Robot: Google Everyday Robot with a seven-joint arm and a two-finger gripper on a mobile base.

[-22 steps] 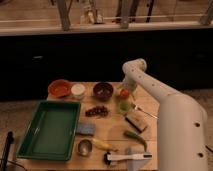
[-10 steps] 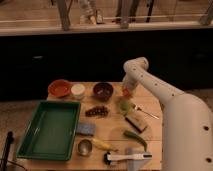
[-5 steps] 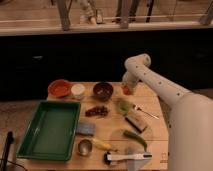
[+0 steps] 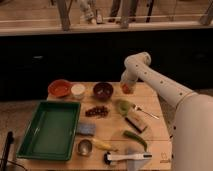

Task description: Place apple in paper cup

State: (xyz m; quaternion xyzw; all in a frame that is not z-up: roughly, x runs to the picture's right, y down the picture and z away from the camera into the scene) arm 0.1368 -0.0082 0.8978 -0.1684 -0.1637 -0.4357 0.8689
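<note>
My gripper hangs at the far side of the table, right of the dark bowl, and is shut on the apple, a small red-orange fruit held just above the tabletop. The paper cup, white with a cream inside, stands upright at the back left, between the orange bowl and the dark bowl. The cup is about two bowl widths to the left of my gripper. The white arm reaches in from the right.
A pale green lumpy fruit, a fork and grapes lie mid-table. A green tray fills the left front. A metal cup, banana, green vegetable and brush lie in front.
My gripper has risen from beside the pale green fruit, taking the apple up off the table. Nothing else has moved.
</note>
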